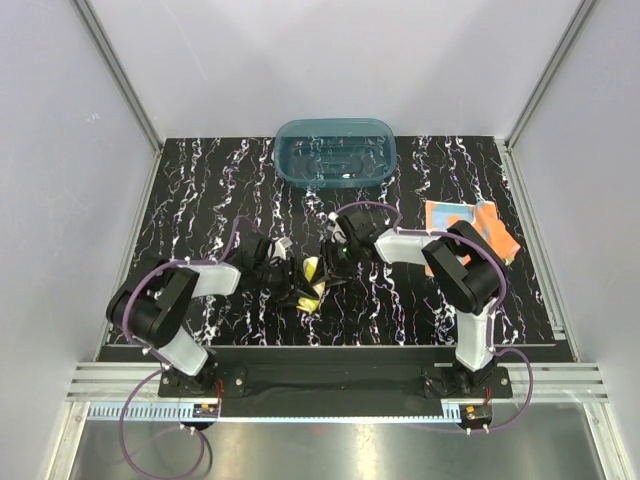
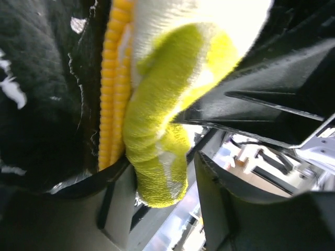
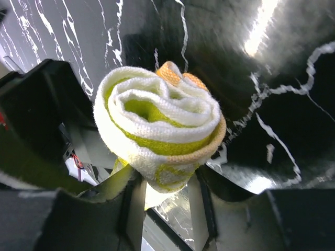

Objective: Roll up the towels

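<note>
The yellow towel [image 1: 312,280] is rolled into a tube and sits mid-table between my two grippers. In the right wrist view its spiral end [image 3: 159,130] faces the camera, and my right gripper [image 3: 166,182] is closing on the bottom of the roll. In the left wrist view the yellow towel [image 2: 157,130] hangs between the fingers of my left gripper [image 2: 163,170]. It lies against one finger, with a gap to the other, so the jaws are open. The orange towel [image 1: 470,228] lies flat at the right, away from both grippers [image 1: 290,285] [image 1: 335,268].
A teal translucent tub [image 1: 335,152] stands at the back centre of the black marbled table [image 1: 200,190]. White walls and metal rails enclose the table on three sides. The right arm's elbow [image 1: 465,265] is beside the orange towel.
</note>
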